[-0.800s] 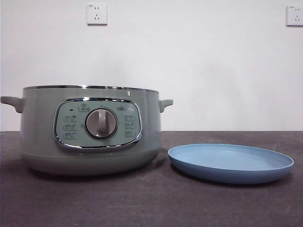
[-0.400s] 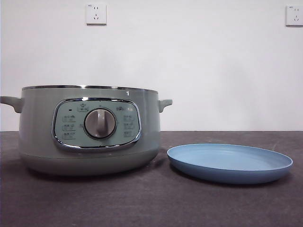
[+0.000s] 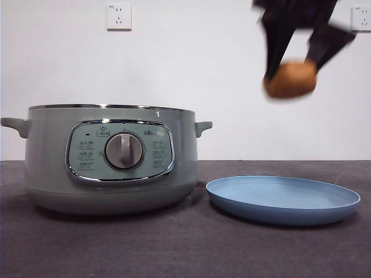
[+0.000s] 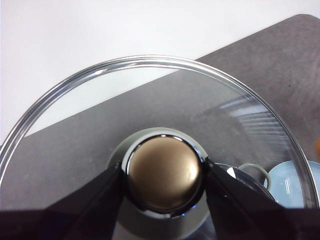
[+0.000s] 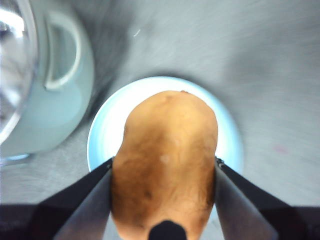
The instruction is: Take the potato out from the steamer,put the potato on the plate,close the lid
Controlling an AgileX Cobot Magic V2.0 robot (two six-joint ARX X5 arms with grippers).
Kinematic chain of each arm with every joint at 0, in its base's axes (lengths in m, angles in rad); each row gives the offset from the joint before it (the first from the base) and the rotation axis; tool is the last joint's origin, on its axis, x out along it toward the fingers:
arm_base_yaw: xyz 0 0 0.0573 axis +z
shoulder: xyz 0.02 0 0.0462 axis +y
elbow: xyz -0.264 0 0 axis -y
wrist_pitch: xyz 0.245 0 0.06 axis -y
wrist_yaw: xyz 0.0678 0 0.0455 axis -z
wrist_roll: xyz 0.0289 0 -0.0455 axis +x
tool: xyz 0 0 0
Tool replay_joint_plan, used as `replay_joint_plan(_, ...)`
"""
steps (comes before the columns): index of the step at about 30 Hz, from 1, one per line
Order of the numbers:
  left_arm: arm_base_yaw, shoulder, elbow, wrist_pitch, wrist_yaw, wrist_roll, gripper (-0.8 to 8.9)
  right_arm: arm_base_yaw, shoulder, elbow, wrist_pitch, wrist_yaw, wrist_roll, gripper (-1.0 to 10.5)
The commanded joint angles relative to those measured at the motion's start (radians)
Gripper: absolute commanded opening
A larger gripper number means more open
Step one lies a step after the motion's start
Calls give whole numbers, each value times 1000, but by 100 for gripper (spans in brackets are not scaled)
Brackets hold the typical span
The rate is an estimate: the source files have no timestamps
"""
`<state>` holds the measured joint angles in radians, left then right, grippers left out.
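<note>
The orange-brown potato [image 3: 290,80] hangs high in the air above the light-blue plate [image 3: 283,198], with my right gripper [image 3: 297,66] shut on it. In the right wrist view the potato [image 5: 165,160] fills the space between the jaws, and the plate [image 5: 107,125] lies directly beneath it. The sage-green steamer [image 3: 110,157] stands lidless at the left of the table. My left gripper [image 4: 164,175] is shut on the knob of the glass lid [image 4: 75,100], held up in the air out of the front view.
The steamer's side handle [image 5: 62,50] shows beside the plate in the right wrist view. The dark table [image 3: 174,249] runs across the front. Two wall sockets [image 3: 118,16] sit high on the white wall.
My right gripper has come into the front view from the top right, carrying the potato above the plate. The steamer and plate have not moved.
</note>
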<state>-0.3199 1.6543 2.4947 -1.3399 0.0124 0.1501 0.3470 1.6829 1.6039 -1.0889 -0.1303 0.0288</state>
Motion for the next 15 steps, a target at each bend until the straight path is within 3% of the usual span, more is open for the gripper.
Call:
replay_joint_plan(1, 1, -11, 13, -45, 2, 11, -9, 36, 8, -173, 148, 0, 22, -12)
replay_joint_plan(8, 1, -11, 13, -45, 1, 11, -9, 75, 37, -488, 501, 8, 63, -12)
replay_joint_plan(12, 1, -11, 13, -45, 2, 11, -9, 75, 52, -573, 565, 8, 63, -8)
replay_joint_plan(15, 1, -11, 13, -45, 5, 11, -9, 75, 53, -584, 554, 7, 64, 108)
